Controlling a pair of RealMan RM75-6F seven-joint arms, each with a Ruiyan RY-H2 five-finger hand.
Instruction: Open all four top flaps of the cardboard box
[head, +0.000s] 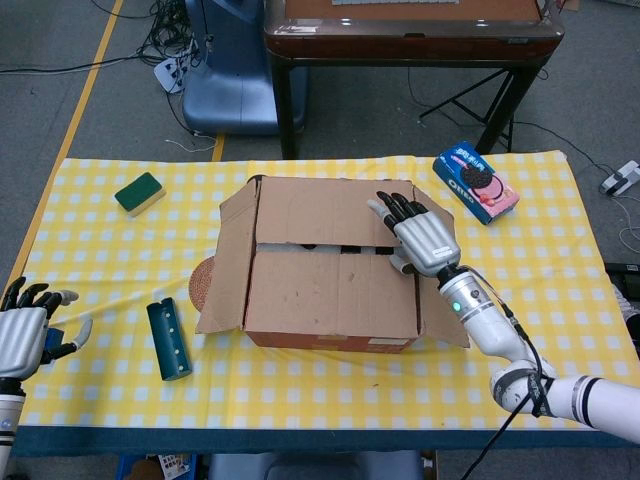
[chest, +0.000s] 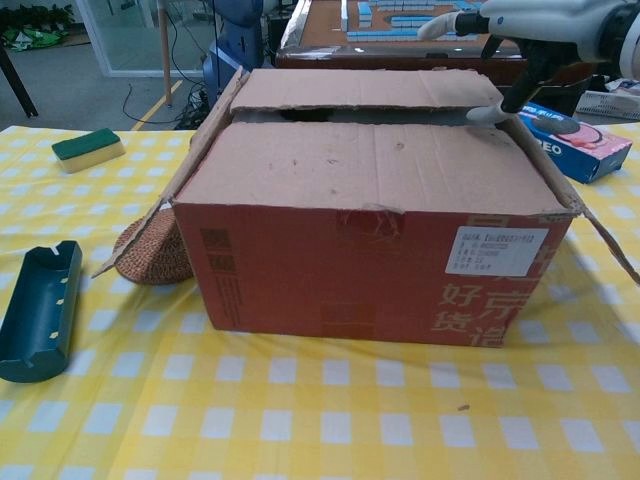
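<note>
The cardboard box (head: 335, 290) (chest: 370, 230) stands mid-table. Its near flap (head: 335, 293) and far flap (head: 335, 212) lie folded shut with a narrow gap between them; the left side flap (head: 228, 262) and right side flap (head: 443, 312) hang outward. My right hand (head: 420, 232) (chest: 530, 25) hovers over the box's right end, fingers spread above the far flap, thumb tip by the gap, holding nothing. My left hand (head: 25, 330) sits at the table's left edge, fingers apart and empty, seen only in the head view.
A dark green holder (head: 168, 340) (chest: 38, 310) lies left of the box, a woven coaster (head: 203, 285) (chest: 152, 252) tucked under the left flap. A green sponge (head: 139, 193) (chest: 88, 148) is far left, an Oreo box (head: 476, 181) (chest: 572, 140) far right.
</note>
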